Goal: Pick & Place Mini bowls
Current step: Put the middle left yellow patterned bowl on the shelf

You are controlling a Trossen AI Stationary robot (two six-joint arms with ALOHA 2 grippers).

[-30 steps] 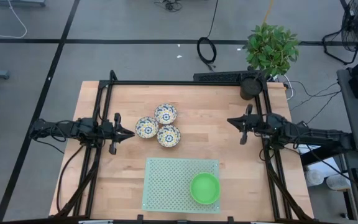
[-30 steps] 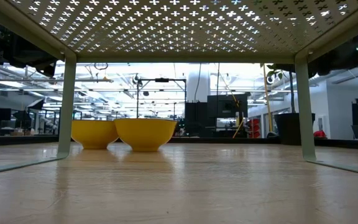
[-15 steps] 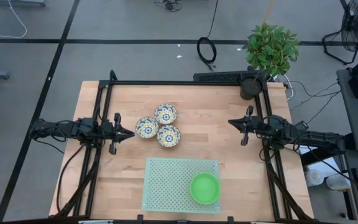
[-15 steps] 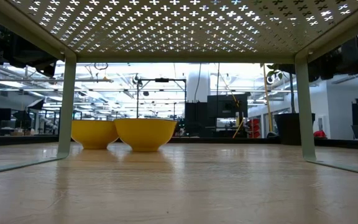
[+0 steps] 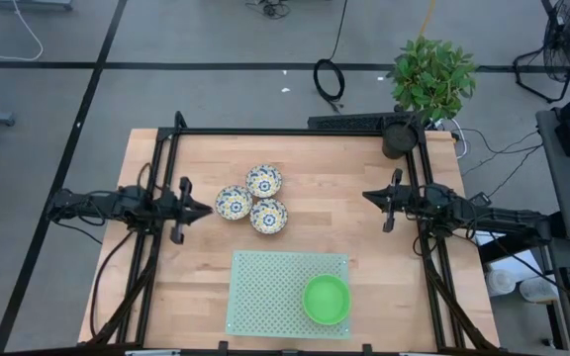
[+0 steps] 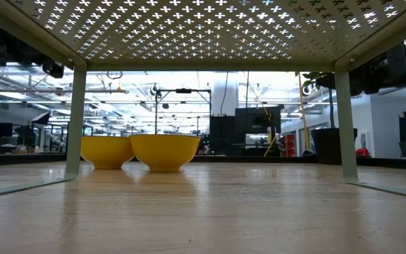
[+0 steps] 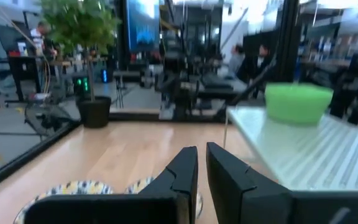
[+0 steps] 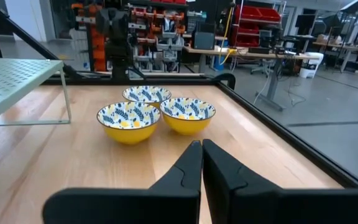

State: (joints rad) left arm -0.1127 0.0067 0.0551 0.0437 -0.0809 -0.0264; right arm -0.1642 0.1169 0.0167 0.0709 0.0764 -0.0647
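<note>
Three patterned bowls point(image 5: 253, 202) sit clustered, touching, on the table point(image 5: 334, 168) left of centre. A green bowl point(image 5: 326, 299) rests on the right part of the raised perforated mat point(image 5: 265, 287) at the near edge; only one green bowl can be made out.

Left gripper point(image 5: 202, 209) hovers just beside the leftmost patterned bowl, fingers nearly together, empty.

Right gripper point(image 5: 368, 195) waits at the table's right side, well apart from the bowls, fingers closed, empty.
</note>
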